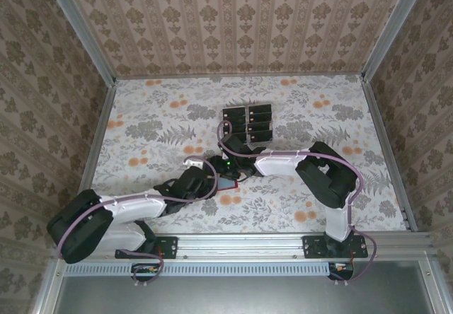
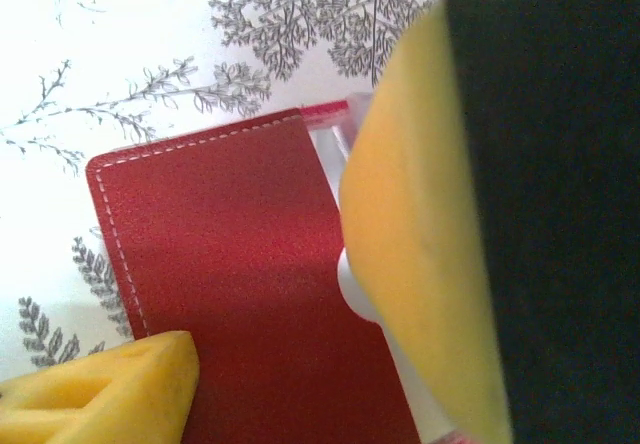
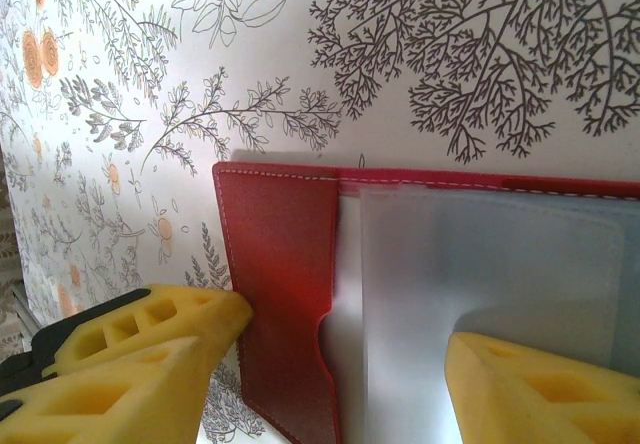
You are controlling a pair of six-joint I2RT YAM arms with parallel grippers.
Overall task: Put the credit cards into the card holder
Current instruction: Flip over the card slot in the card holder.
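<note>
Step in hand, as I read it: get the card holder (image 3: 280, 264) spread & pinned flat so a card can slide into a pocket; neither claw has a card. The holder lies open on the floral table (image 1: 156, 116), near its middle, w/ both arms meeting over it. The credit cards (image 1: 248, 124) sit in a tidy block farther back, well apart from it. To do this well, one claw should press the red cover down near the fold so it can't spring shut, w/o dragging the holder across the table, while the other lifts off & goes for a card. Aim the card at the pale pocket's open edge, flat & square, not at the stitched rim. Right claw (image 3: 345, 336): about mid-wide, nothing clamped. One fingertip (image 3: 200, 324) touches the edge of the red flap; the other hangs over the clear pocket. Left claw (image 2: 268, 314): also part-open, straddling the red cover, one finger partway along its outer edge, the other over the inner side. Whether its pads actually press on the cover I can't tell; view's too close & blurred.
</note>
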